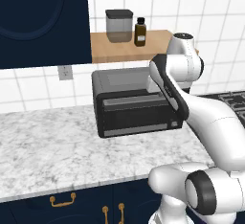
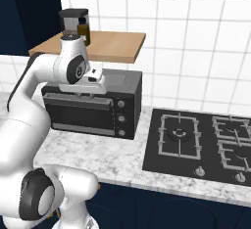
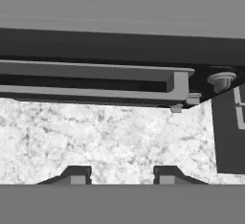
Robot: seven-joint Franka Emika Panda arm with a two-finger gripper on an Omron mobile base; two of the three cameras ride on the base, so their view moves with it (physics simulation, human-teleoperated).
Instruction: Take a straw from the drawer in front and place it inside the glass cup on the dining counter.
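Note:
My gripper (image 3: 122, 175) is open, its two dark fingertips (image 3: 78, 174) wide apart with nothing between them. It hangs over the marble worktop (image 3: 119, 132), just in front of a black toaster oven (image 3: 95, 82). From the base, my hand (image 2: 90, 83) sits against the oven's top front edge. The straw, the glass cup and the dining counter are out of view.
The toaster oven (image 1: 134, 108) stands on the marble worktop (image 1: 48, 151) against a white tiled wall. A black stove (image 2: 196, 142) lies to its right. Above, a wooden shelf (image 1: 124, 46) carries a grey jar (image 1: 118, 26) and a brown bottle (image 1: 140, 31). Navy cabinet fronts with gold handles (image 1: 62, 200) run below.

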